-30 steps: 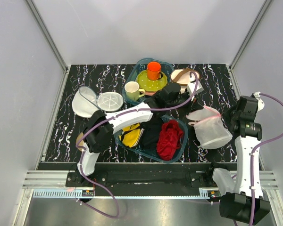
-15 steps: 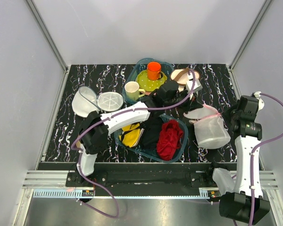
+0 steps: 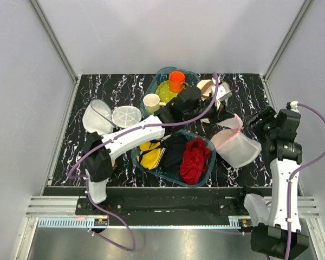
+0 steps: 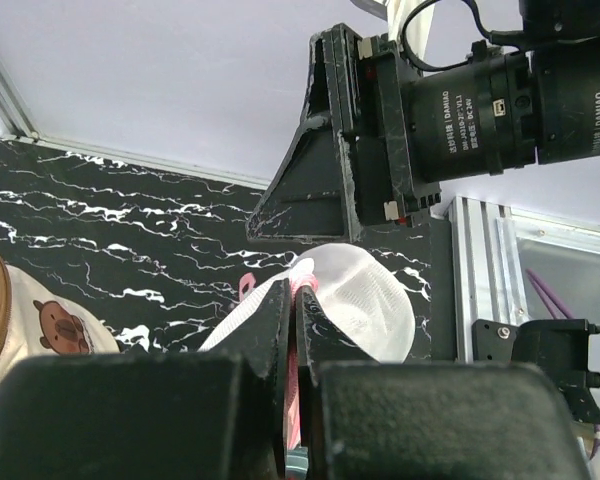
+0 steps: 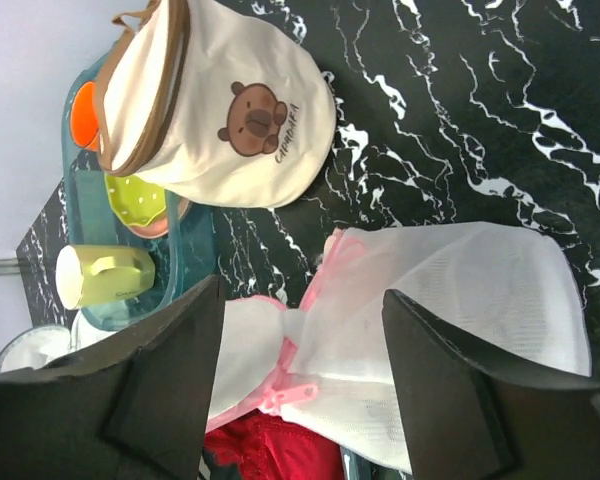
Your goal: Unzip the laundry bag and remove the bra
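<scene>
While the left claw (image 4: 295, 300) pinches the pink zip (image 5: 283, 393) of the laundry bag (image 3: 239, 147), 3 o'clock on the surface (image 3: 119, 86), right claw (image 5: 302, 292) gapes wide. Unzipping looks underway, bra probably inside.

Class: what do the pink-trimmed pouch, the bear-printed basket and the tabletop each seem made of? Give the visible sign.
The laundry bag: probably thin synthetic mesh, matt; it looks semi-transparent and softly creased. The basket: seemingly cream cloth, matt, with a brown strap at its rim. The tabletop: black with white veins, a marble look; whether stone or printed laminate cannot be told.
</scene>
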Controlling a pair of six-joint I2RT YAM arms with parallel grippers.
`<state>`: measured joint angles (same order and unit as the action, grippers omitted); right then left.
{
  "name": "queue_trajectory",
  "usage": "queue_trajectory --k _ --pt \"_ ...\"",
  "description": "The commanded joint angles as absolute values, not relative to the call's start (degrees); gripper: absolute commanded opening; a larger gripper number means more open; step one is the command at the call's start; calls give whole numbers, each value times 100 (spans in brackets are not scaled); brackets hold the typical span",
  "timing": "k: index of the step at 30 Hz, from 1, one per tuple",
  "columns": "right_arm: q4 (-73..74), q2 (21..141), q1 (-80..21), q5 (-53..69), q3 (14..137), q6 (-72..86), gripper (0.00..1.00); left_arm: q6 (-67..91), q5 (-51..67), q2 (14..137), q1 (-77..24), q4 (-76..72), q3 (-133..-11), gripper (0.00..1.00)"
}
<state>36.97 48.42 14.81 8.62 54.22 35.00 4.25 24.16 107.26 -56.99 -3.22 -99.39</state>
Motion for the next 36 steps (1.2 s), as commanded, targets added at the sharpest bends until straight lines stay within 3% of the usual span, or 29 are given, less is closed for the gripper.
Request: queue_trajectory --k 1,10,19,29,36 --pt "3428 4772 1468 1257 5809 3051 76 282 2074 10441 -5757 -554 -10335 0" --pt "3463 4518 1266 1740 6046 2417 85 35 1846 10564 -5748 -501 -10906 0" --pt "3779 4518 695 1370 7022 1504 90 -387 1626 10582 -5748 -492 -11373 0" --pt "3375 4070 554 2152 6592 1187 95 -510 1556 10521 -5739 -457 -11522 0" --pt "3305 3867 519 1933 6618 1178 96 -563 1477 10424 -5731 -562 -11364 0"
